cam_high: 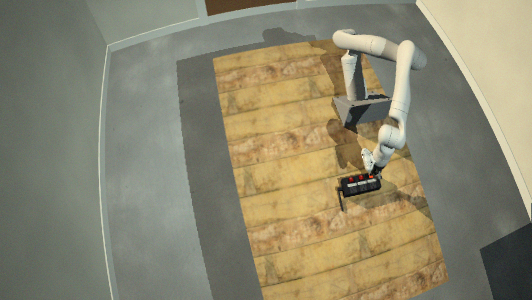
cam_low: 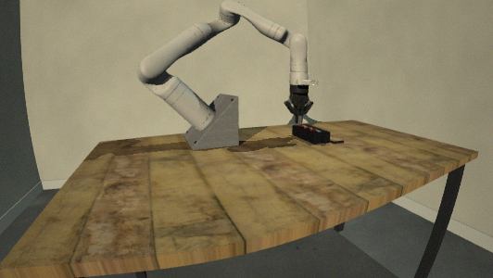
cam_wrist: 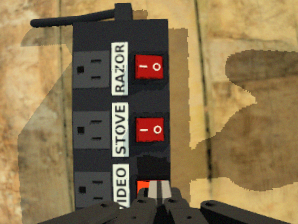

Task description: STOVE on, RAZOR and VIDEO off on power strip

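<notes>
A black power strip (cam_wrist: pixel 121 110) lies face up on the wooden table, also in the overhead view (cam_high: pixel 360 186) and the side view (cam_low: pixel 310 132). It has three red rocker switches with white labels. The RAZOR switch (cam_wrist: pixel 149 67) is farthest from me, and the STOVE switch (cam_wrist: pixel 150 129) is in the middle. The VIDEO switch (cam_wrist: pixel 147 184) is nearest and mostly hidden by my fingers. My gripper (cam_wrist: pixel 159 193) is shut and empty, with its fingertips right over the VIDEO switch. It also shows in the side view (cam_low: pixel 299 120), pointing down at the strip's near end.
The arm's grey wedge base (cam_low: pixel 217 123) stands on the table behind the strip. The strip's black cord (cam_wrist: pixel 73 19) runs off from its far end. The table edge (cam_high: pixel 420 165) is close beside the strip.
</notes>
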You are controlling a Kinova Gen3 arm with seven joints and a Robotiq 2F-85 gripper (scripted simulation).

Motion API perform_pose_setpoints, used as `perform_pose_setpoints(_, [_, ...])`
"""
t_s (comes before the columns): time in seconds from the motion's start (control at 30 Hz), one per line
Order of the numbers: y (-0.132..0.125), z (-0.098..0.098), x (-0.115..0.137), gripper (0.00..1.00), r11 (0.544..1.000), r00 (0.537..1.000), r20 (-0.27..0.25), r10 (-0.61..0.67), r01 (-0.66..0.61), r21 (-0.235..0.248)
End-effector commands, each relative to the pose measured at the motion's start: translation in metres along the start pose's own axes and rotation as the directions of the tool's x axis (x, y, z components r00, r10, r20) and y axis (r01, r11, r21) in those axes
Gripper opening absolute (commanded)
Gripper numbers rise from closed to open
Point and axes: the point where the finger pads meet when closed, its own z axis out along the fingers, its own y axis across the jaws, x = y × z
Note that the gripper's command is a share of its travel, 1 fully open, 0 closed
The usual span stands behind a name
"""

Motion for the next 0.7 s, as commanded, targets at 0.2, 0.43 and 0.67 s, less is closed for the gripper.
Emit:
perform_pose_setpoints(0.2, [-0.0002, 0.0019, 0.0001, 0.0, 1.0, 1.0, 0.0, 0.0, 0.0, 0.001])
perform_pose_setpoints(0.43, [-0.0002, 0.0032, 0.0001, 0.0, 1.0, 1.0, 0.0, 0.0, 0.0, 0.001])
perform_pose_setpoints(0.67, [-0.0002, 0.0033, 0.0001, 0.0, 1.0, 1.0, 0.0, 0.0, 0.0, 0.001])
